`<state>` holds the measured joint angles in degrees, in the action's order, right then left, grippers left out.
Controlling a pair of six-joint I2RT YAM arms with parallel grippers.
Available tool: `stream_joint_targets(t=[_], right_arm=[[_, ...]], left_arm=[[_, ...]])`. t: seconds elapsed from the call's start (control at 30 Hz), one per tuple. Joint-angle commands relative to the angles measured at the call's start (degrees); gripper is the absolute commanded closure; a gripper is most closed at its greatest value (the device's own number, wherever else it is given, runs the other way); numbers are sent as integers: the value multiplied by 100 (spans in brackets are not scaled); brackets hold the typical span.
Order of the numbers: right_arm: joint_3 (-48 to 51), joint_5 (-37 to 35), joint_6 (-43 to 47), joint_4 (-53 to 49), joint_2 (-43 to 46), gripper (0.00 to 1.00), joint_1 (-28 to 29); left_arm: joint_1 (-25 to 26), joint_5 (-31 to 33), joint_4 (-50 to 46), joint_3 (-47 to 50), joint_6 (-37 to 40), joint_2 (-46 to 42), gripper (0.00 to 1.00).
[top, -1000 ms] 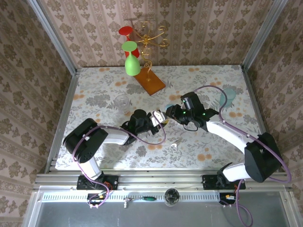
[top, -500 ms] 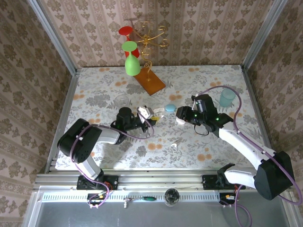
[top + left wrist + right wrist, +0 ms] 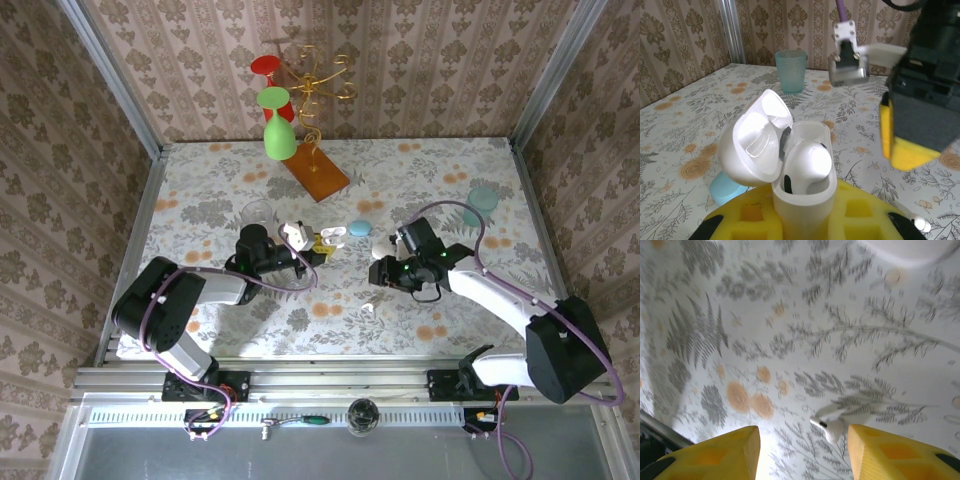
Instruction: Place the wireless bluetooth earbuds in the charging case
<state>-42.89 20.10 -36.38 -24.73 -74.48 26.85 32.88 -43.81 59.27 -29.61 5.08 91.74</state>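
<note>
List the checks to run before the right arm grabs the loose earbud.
1. Case lid open: ok.
2. Left jaws shut on case, case upright: ok.
3. First earbud seated in case: ok.
4. Second slot free: cannot tell.
5. Right jaws open above loose earbud: ok.
6. Loose earbud centred between right jaws: not ok, it lies close to one finger.

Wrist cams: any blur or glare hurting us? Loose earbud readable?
Left wrist: the charging case is sharp, but glare blows out its lid; the right arm beside it is soft. Right wrist: frame slightly blurred, a bright patch washes out the tablecloth by the right claw, yet the loose earbud reads clearly.
</note>
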Motion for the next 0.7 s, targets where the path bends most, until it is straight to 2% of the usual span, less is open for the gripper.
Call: stream_joint_targets(t=[0.0,0.2,0.5,0.67], right_arm=[[187,296,-103,-124,-164,50,165],[277,333,-320,112,-691,56,442],[176,222,-427,73,-1413,66,558],[154,20,-501,133,-1500,78,558]], left_arm=[[-36,-154,-48,-29,-8,-203,100],[-36,-123,-204,-36,63,-283,100],[-36,-53,-452,7,164,-452,100],[-36,-33,-483,17,168,-486,100]])
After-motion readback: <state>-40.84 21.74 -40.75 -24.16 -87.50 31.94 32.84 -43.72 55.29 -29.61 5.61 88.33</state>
